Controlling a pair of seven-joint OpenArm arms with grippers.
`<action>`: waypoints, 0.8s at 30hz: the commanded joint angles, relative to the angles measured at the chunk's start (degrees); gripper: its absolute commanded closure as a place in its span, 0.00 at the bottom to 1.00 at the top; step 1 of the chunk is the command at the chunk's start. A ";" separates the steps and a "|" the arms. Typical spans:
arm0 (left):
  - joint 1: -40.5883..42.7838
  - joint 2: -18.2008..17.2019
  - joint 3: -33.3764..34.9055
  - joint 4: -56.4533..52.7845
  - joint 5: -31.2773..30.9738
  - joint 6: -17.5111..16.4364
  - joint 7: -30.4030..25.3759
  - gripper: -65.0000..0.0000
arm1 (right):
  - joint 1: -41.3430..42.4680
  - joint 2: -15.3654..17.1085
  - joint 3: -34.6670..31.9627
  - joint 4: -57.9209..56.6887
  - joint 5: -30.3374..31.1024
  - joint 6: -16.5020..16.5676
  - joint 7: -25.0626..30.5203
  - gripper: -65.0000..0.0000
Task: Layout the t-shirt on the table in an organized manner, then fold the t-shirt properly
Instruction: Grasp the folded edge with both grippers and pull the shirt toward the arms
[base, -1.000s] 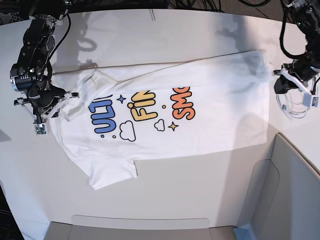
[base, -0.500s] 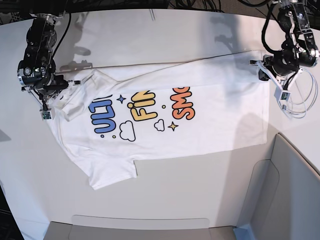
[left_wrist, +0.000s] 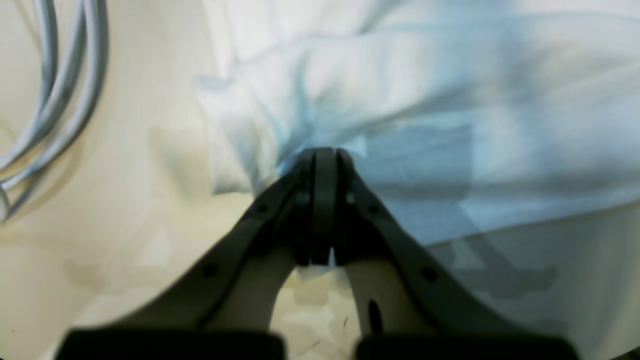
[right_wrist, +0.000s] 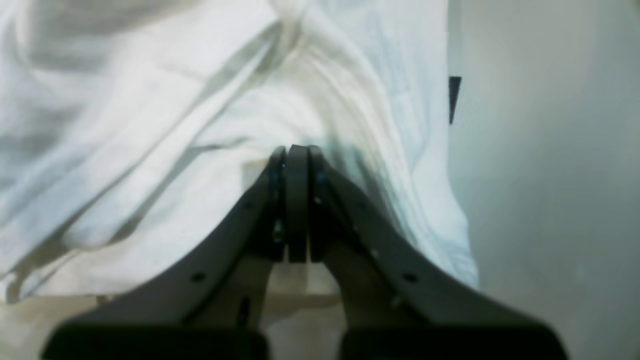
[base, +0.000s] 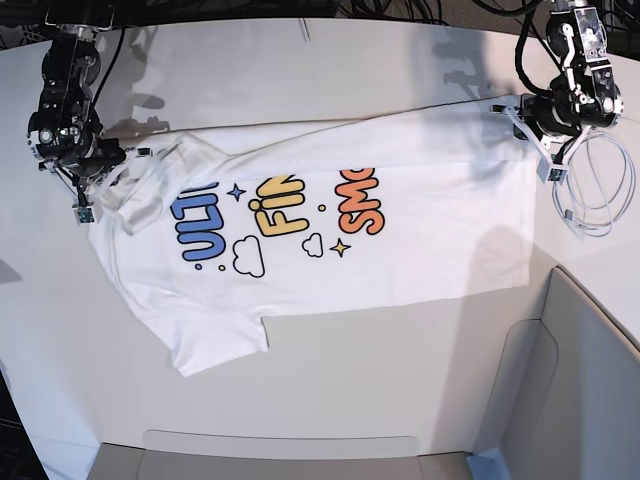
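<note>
The white t-shirt (base: 430, 250) lies flat, print up, across the white table (base: 350, 60), with its collar end at the left of the base view. My left gripper (base: 532, 132) is shut on the shirt's far right hem corner. In the left wrist view its jaws (left_wrist: 325, 152) pinch bunched fabric (left_wrist: 450, 100). My right gripper (base: 93, 188) is shut on the shirt near the far left sleeve. In the right wrist view its closed tips (right_wrist: 296, 149) sit in wrinkled cloth (right_wrist: 150, 150).
A coiled white cable (base: 600, 195) lies just right of my left gripper and also shows in the left wrist view (left_wrist: 65, 100). A grey angular bin (base: 590, 380) stands at the front right. A flat grey panel (base: 280, 452) runs along the front edge.
Both grippers have moved toward the table's far edge, shut on the shirt. The shirt has shifted a little toward the far side and to the left, with its far edge drawn straighter.
</note>
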 joint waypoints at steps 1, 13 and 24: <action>0.89 -0.92 -0.49 0.83 0.78 -0.01 0.32 1.00 | -1.38 1.03 0.24 -0.04 -1.99 -0.22 -4.14 1.00; 10.56 -0.83 -3.48 2.06 0.60 -0.01 -3.38 1.00 | -14.57 1.21 0.33 8.67 2.76 -0.22 -4.41 1.00; 16.54 3.57 -9.01 8.74 0.60 -0.01 -4.43 1.00 | -25.12 -0.99 5.69 13.41 6.45 -0.22 -4.50 1.00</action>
